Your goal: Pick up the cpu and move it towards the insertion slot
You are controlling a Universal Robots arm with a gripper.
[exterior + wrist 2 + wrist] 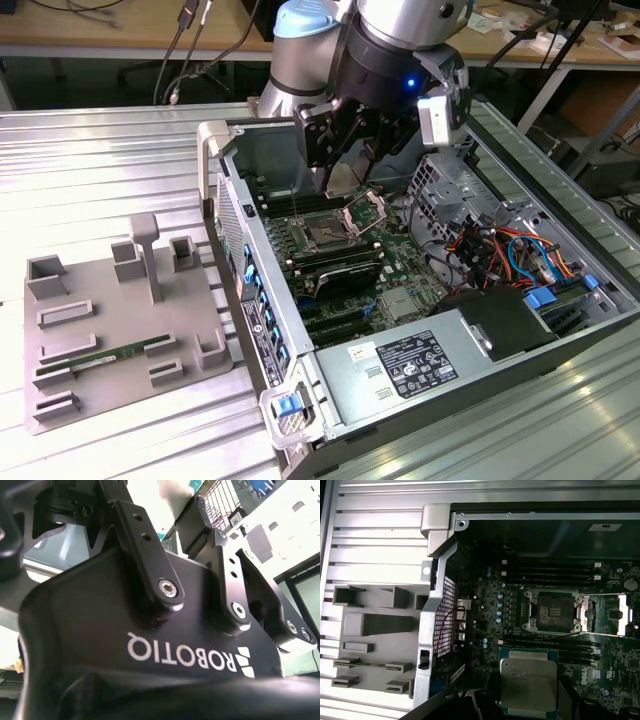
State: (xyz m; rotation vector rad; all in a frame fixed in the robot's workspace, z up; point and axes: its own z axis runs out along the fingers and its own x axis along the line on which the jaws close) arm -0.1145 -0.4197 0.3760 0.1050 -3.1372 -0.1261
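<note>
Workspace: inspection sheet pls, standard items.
Surface: ribbed metal table, carrying an open computer case.
Job's things: cpu in the first wrist view, silver top facing the camera, over the board beside the insertion slot; slot open, retaining frame flipped back.
Clutter: grey fixture tray at the exterior view's left, with a green memory stick in it.
Grippers: gripper above the case, over the slot area.
Cables: red, orange and blue wire bundle inside the case.
Surroundings: benches and chairs behind.
</note>
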